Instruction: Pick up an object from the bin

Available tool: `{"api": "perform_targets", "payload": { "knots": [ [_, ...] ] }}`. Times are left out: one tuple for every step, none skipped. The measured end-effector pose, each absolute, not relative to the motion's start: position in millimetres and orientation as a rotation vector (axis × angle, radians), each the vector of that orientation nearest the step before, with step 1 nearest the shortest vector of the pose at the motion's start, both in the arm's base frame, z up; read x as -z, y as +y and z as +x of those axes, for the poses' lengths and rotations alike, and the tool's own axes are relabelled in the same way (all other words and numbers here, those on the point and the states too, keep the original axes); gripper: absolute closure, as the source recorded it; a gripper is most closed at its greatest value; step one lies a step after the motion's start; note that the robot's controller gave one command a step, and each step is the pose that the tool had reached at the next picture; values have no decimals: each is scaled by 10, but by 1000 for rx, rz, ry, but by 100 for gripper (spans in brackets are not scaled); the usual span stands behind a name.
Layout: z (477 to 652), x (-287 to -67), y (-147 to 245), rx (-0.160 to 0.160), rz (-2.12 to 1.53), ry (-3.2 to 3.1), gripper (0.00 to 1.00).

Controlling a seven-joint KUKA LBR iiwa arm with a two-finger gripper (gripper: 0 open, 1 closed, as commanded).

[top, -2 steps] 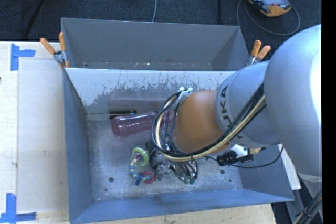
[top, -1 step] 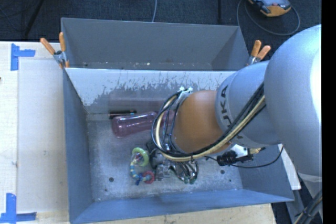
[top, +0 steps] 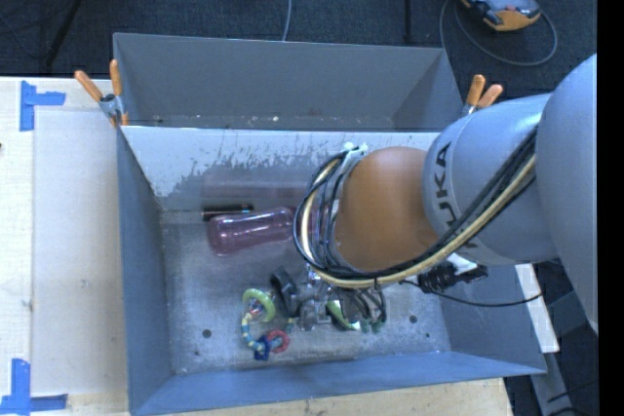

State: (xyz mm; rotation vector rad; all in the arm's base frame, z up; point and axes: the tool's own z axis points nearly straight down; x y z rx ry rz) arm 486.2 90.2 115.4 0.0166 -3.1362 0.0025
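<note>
My gripper (top: 308,303) is low over the bin floor near the front wall, under the arm's orange cover. Just to its left lies a small toy of linked rings (top: 260,321) in green, yellow, blue and red, close to the gripper or touching it. On the gripper's right a green ring-shaped piece (top: 345,316) shows, partly hidden by the gripper and cables. Further back and to the left, a translucent pink bottle-shaped thing (top: 250,231) lies on its side, with a black stick (top: 226,209) just behind it.
The arm and its orange cover hang over the right half of the bin and hide the floor beneath. The bin's sloping walls rise on all sides, the front wall close below the gripper.
</note>
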Motion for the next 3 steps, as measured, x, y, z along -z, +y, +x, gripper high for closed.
{"api": "perform_targets", "payload": {
  "knots": [
    [5180,-1849,1529,-2,-587,-3086,100],
    [5180,-1849,1529,-2,-586,-3086,100],
    [5208,-2416,1540,-4,-544,-3089,100]
  ]
}}
